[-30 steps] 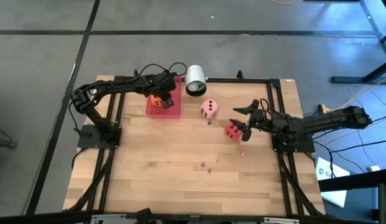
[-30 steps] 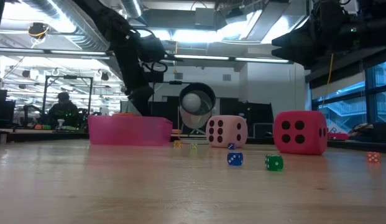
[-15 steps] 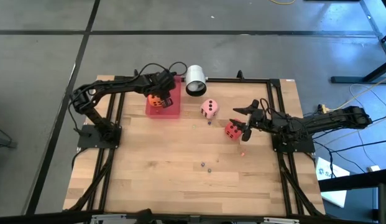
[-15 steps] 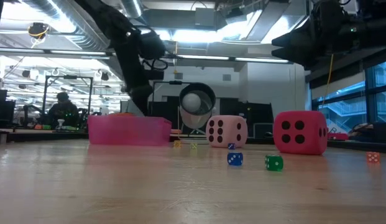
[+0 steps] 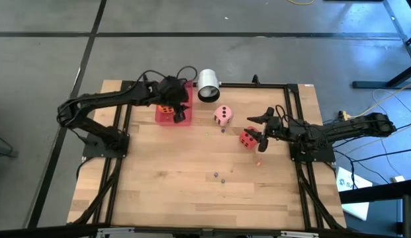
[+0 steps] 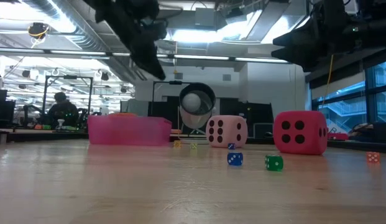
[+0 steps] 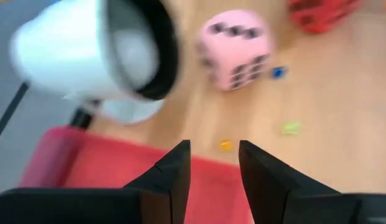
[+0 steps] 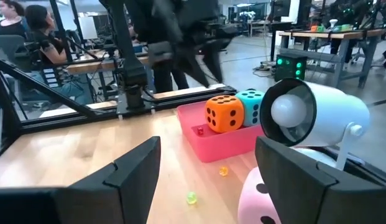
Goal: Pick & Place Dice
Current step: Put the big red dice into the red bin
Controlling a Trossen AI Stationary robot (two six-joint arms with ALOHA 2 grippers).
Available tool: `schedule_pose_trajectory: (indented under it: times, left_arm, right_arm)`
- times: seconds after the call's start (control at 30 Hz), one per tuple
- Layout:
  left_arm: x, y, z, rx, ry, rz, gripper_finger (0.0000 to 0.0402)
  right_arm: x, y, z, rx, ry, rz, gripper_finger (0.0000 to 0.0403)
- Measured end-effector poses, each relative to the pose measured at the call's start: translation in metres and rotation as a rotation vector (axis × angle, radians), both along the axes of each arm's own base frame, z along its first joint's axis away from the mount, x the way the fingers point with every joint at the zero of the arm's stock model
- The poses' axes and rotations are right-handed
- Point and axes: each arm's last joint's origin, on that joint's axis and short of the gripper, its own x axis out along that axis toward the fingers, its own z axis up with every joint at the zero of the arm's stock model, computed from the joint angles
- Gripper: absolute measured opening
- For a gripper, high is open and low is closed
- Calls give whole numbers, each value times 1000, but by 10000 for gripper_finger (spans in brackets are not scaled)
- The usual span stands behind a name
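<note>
Orange die (image 8: 224, 113) sits inside the pink tray (image 8: 233, 145), touching a green die (image 8: 251, 106) beside it; in my overhead the orange one (image 5: 165, 110) is partly under the left arm, and I can't find the green one there. Pink die (image 5: 224, 115) rests on the table just beside the tray, on the side toward the right arm; the low view shows its six-pip face (image 6: 227, 131). Red die (image 5: 248, 138) lies farther from the tray, past the pink die, right at the right gripper (image 5: 263, 130).

Left gripper (image 5: 176, 109) hangs above the tray; its fingers (image 7: 174, 173) stand a narrow gap apart with nothing between them. Right gripper's fingers (image 8: 133, 168) are spread wide and empty in its wrist view; the red die is not visible there. From overhead I can't tell whether that gripper touches the red die.

White cylinder (image 5: 208, 84) is held up on a stand just beyond the tray at the table's far edge. Left wrist picture is motion-blurred; the tray is cut off there. The low view shows only the tray's outer wall (image 6: 129, 130), contents hidden. Small blue die (image 6: 235, 159) and small green die (image 6: 274, 163) lie mid-table, well away from the tray, more tiny ones scattered, too small to read.

Table (image 5: 192, 172) is light wood planks with a black frame. Behind: grey floor, workshop benches, a seated person (image 8: 46, 46) far off.
</note>
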Motion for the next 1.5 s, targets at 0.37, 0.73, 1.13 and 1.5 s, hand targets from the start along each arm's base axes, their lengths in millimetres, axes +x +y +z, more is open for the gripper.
schedule_pose_trajectory:
  times: [0.37,0.73,1.13,1.5]
  left_arm:
    - [24,-51,-10,-46,9,-144,128]
    - [38,-71,-46,-94,-12,-169,128]
    - [33,-92,-69,-173,-20,-163,128]
    - [33,-98,-69,-127,-17,-163,128]
  right_arm:
    - [3,6,-6,49,104,187,261]
    - [0,16,12,82,721,-15,261]
    - [-3,18,-5,84,959,-121,261]
    - [-3,18,-26,176,1165,-208,261]
